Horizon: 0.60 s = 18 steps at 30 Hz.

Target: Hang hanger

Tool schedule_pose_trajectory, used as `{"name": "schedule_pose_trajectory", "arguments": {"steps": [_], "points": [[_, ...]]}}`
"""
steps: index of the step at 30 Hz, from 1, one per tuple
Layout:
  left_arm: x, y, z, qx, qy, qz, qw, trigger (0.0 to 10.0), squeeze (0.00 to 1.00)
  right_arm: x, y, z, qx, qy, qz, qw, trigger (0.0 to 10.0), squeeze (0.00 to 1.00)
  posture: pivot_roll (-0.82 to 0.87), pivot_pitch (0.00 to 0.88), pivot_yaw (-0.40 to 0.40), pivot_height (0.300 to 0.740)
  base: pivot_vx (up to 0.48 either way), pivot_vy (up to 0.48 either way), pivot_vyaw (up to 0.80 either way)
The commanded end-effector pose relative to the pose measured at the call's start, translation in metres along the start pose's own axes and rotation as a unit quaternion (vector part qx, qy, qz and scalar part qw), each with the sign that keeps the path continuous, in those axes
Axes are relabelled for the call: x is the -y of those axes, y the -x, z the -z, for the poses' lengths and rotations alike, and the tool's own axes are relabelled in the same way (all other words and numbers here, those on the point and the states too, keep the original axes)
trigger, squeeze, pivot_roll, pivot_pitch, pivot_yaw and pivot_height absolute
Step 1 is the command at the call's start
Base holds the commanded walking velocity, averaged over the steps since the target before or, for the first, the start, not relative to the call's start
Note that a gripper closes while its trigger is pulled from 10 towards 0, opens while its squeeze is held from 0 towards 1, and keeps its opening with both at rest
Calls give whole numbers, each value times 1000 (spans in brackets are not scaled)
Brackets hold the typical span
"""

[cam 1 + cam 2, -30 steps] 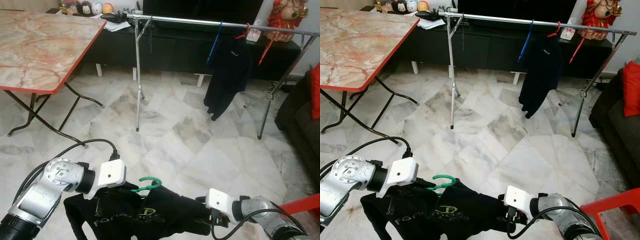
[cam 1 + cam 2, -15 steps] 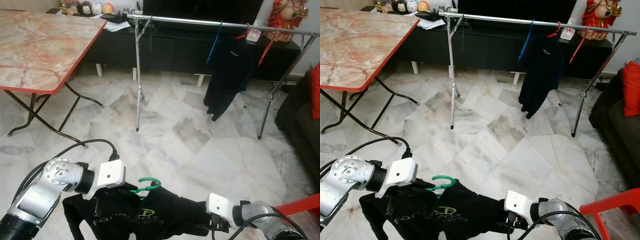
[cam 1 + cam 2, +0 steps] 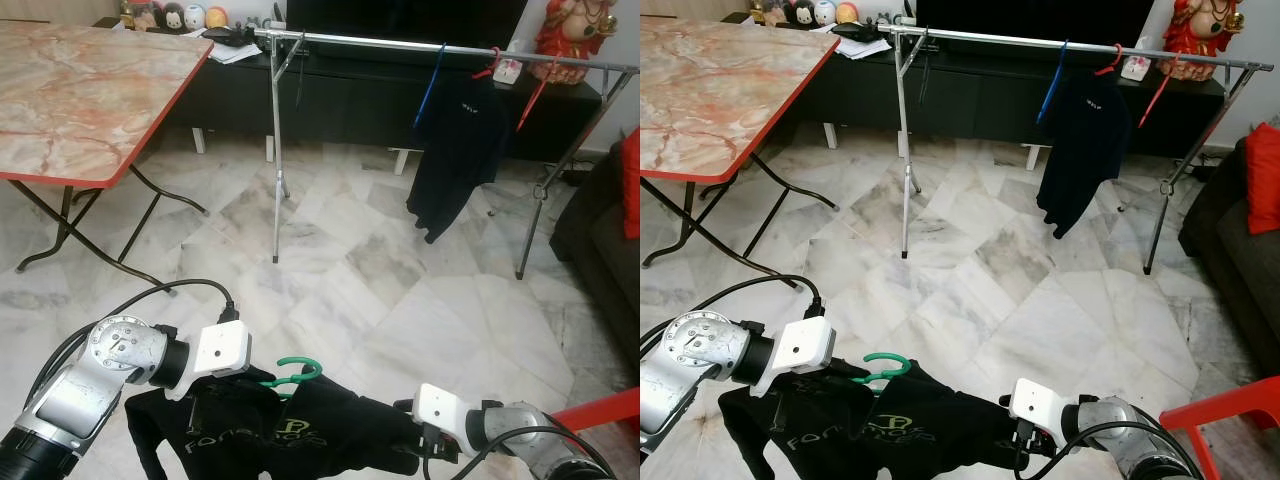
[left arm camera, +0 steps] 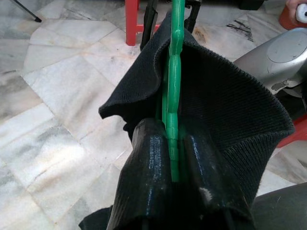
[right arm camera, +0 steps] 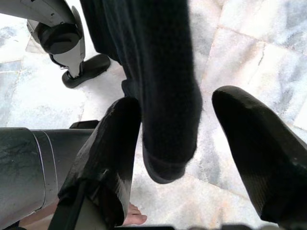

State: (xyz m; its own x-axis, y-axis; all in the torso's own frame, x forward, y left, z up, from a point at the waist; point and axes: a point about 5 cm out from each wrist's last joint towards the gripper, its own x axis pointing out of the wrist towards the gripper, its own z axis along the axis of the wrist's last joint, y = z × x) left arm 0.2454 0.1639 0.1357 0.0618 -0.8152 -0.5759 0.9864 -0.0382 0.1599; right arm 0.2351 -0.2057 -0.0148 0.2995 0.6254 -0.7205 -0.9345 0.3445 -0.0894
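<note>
Your right hand (image 5: 175, 158) sits spread around the black shirt (image 3: 330, 430) sleeve, left hand (image 4: 175, 143) still pinching the green hanger (image 3: 292, 372), rail (image 3: 420, 46) still well away.

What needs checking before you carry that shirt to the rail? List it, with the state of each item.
1. Left tool clamped on the green hanger: ok, both fingers press its stem.
2. Black shirt seated on the hanger: ok, the collar wraps the stem, hook free above it.
3. Right tool gripping the shirt sleeve: not ok, the fingers stand apart with the sleeve hanging loose between them.
4. Free space on the clothes rail: ok, a bare stretch lies left of the hanging dark shirt.
5. Path to the rail: ok, bare marble floor lies ahead; the folding table stands off to the left.
</note>
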Motion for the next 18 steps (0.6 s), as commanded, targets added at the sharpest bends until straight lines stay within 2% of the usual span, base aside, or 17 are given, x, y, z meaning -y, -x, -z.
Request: {"name": "schedule_pose_trajectory", "arguments": {"steps": [1, 5, 6, 7, 8, 16, 18], "points": [[-3, 3, -6, 0, -23, 1, 1000, 10000, 0, 1, 3, 3, -4, -8, 1, 1000, 10000, 1000, 9, 39, -123, 740, 0, 0, 0], [-2, 3, -3, -8, -19, 2, 1000, 10000, 0, 2, 6, 9, -23, -7, 19, 1000, 10000, 1000, 9, 39, -123, 740, 0, 0, 0], [-2, 3, 0, -17, -19, 0, 1000, 10000, 0, 2, 7, 13, -36, -12, 23, 999, 10000, 671, 9, 39, -123, 740, 0, 0, 0], [-3, 3, 4, -28, -18, -3, 999, 10000, 0, 1, 9, 17, -50, -16, 27, 998, 10000, 671, 6, 38, -122, 740, 0, 0, 0], [-4, 4, 9, -36, -12, -11, 999, 10000, 0, -4, 10, 23, -58, -23, 20, 998, 10000, 0, 6, 38, -122, 740, 0, 0, 0], [-5, 4, 44, -89, 23, -64, 994, 10000, 0, -21, 11, 40, -77, -65, 15, 995, 10000, 0, 3, 39, -121, 740, 0, 0, 0], [-7, 4, 58, -96, 46, -104, 989, 10000, 0, -23, 9, 44, -84, -88, 35, 992, 10000, 0, 5, 38, -120, 740, 0, 0, 0]]}}
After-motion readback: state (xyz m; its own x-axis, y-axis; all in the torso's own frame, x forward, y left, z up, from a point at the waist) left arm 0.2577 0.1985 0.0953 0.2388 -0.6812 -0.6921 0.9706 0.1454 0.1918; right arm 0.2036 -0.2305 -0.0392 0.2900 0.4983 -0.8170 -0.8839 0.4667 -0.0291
